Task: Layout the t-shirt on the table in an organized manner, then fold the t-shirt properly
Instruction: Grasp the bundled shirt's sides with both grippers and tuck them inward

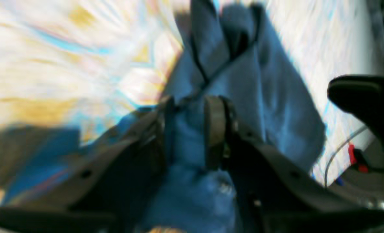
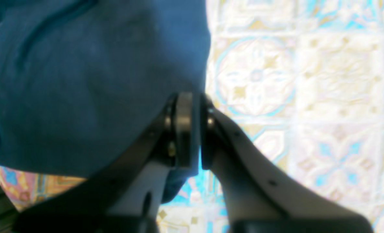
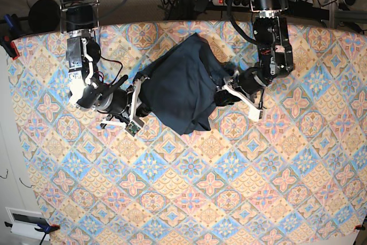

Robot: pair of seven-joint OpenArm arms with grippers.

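Pastel tiles of orange, pink and blue cover the table (image 3: 189, 199), which fills nearly the whole base view; cables and dark equipment crowd the top edge beyond it. Upper centre of that view lies the t-shirt (image 3: 182, 87), a rumpled navy heap, with one arm on either side of it.

At left of the base view, the right arm drops from the top edge, bends, and points its right gripper (image 3: 136, 109) sideways into the cloth's left edge. In the right wrist view, its fingers (image 2: 183, 129) stand almost together, pinching the shirt's hem, with only a sliver of gap below the fabric.

At right of the base view, the left arm comes down from the top edge and angles inward, the left gripper (image 3: 221, 91) meeting the shirt's right edge. The left wrist view is blurred, yet shows its fingers (image 1: 214, 124) somewhat apart with a fold of blue cloth bunched between them.
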